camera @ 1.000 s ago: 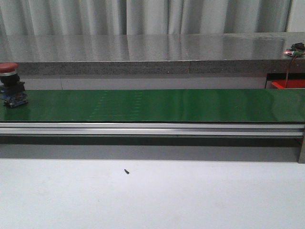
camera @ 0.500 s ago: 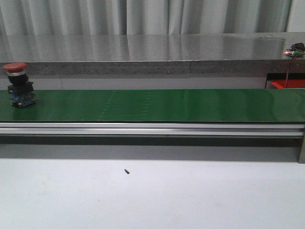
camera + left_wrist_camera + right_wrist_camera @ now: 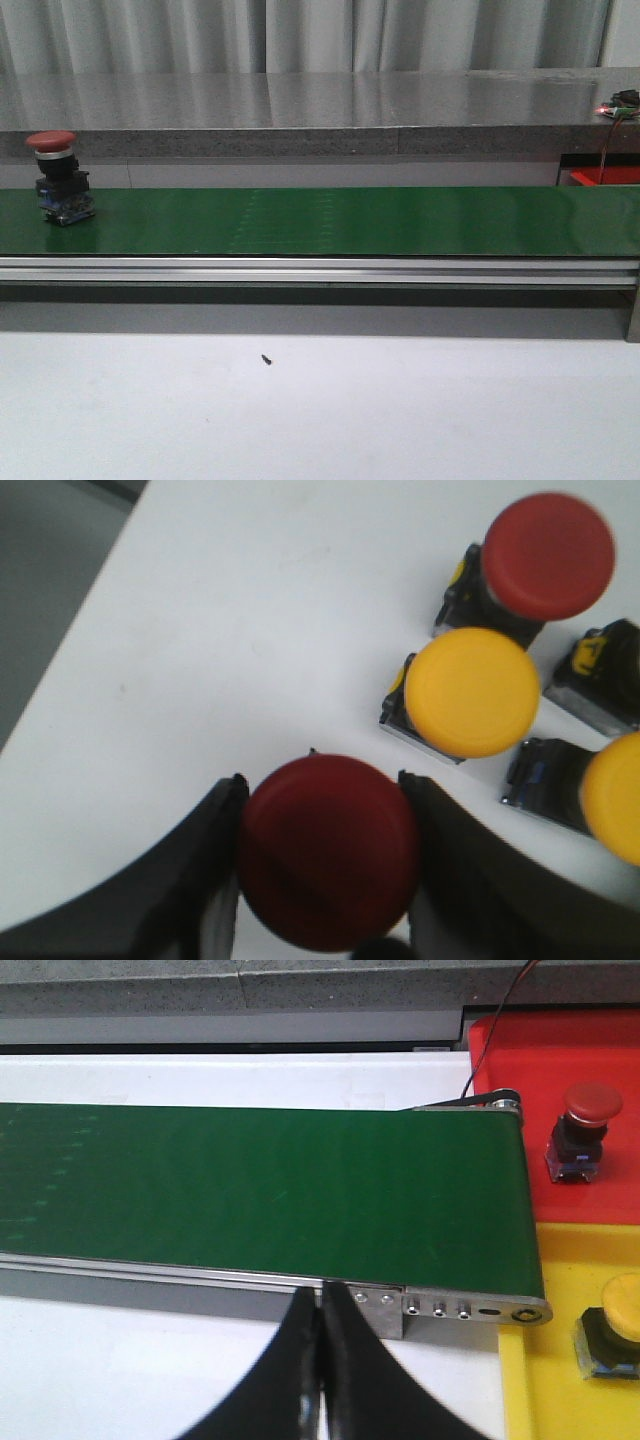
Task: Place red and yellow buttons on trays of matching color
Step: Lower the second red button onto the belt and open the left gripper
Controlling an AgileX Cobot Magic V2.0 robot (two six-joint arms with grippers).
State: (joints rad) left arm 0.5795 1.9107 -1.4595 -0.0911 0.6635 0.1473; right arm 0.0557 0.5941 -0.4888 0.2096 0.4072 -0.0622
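A: One red button [image 3: 328, 850] sits between the two fingers [image 3: 215, 880] of the left gripper [image 3: 325, 865]. The fingers stand on both sides of its cap and seem to touch it, so the gripper is pinching this button.

B: What is near that gripper?

A: Just beyond the fingers, on the white table [image 3: 230, 630], is a yellow button [image 3: 472, 692]. A second red button [image 3: 548, 556] stands a little farther behind the yellow one. One more yellow button [image 3: 615, 798] is cut by the edge of the picture.

B: And the right gripper [image 3: 320, 1335]?

A: Its fingers are pressed together and there is nothing between them. Directly ahead of them lies the green belt [image 3: 260, 1195]. At the belt's end, well apart from the fingers, a red button [image 3: 582, 1130] stands on the red tray [image 3: 570, 1050]. Nearer to the fingers a yellow button [image 3: 612, 1335] rests on the yellow tray [image 3: 560, 1380].

B: Is anything on the belt itself?

A: In the front view one red button [image 3: 60, 178] stands upright near the left end of the belt [image 3: 350, 220]. A small dark speck [image 3: 266, 359] lies on the table in front; I cannot tell what it is.
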